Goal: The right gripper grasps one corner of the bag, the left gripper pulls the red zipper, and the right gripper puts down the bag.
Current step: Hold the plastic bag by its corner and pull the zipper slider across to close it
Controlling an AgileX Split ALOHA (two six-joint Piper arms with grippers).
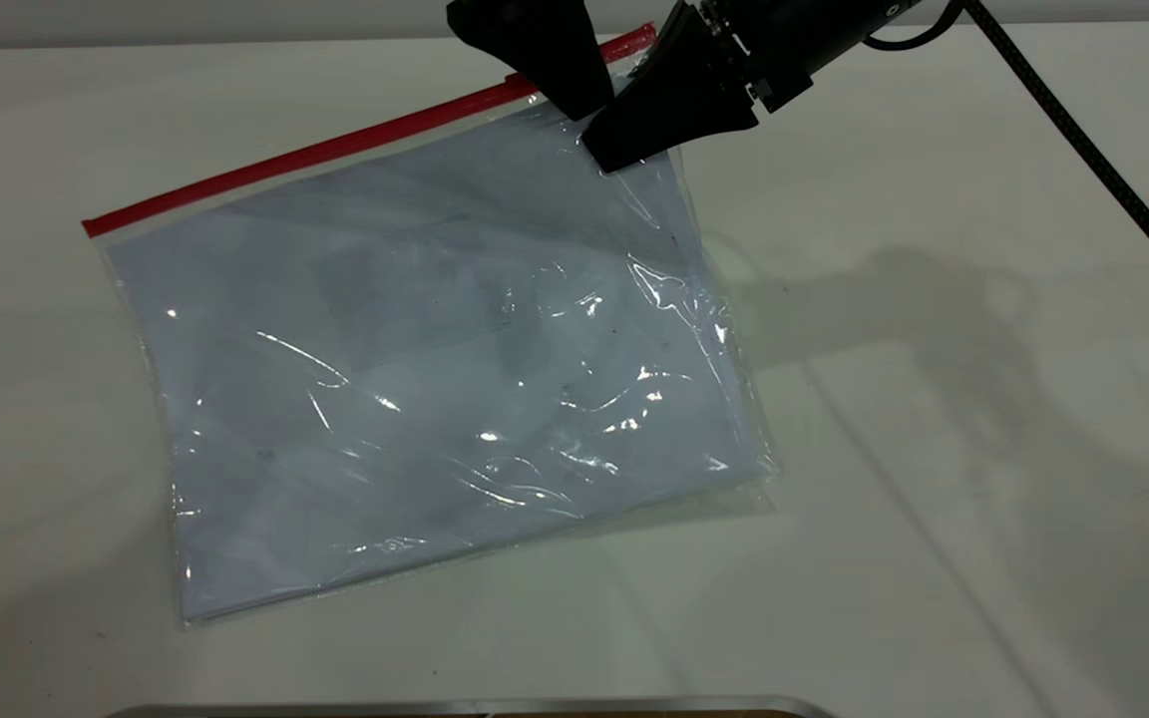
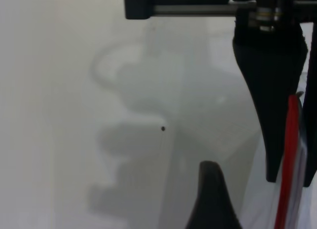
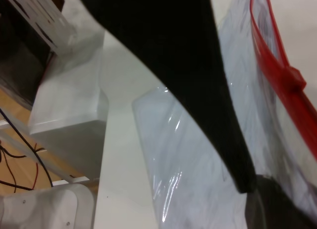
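Black right gripper [image 1: 602, 150] pinches the bag [image 1: 435, 359]; left gripper [image 1: 579, 100] straddles the red zipper [image 1: 335, 150].

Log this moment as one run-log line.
right gripper: on clear plastic bag at far corner | left gripper: at red zipper strip | bag: held up off white table at zipper side

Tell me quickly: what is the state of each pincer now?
Left pincer: at the red zipper; open or closed cannot be told.
Right pincer: closed on the bag near its corner.
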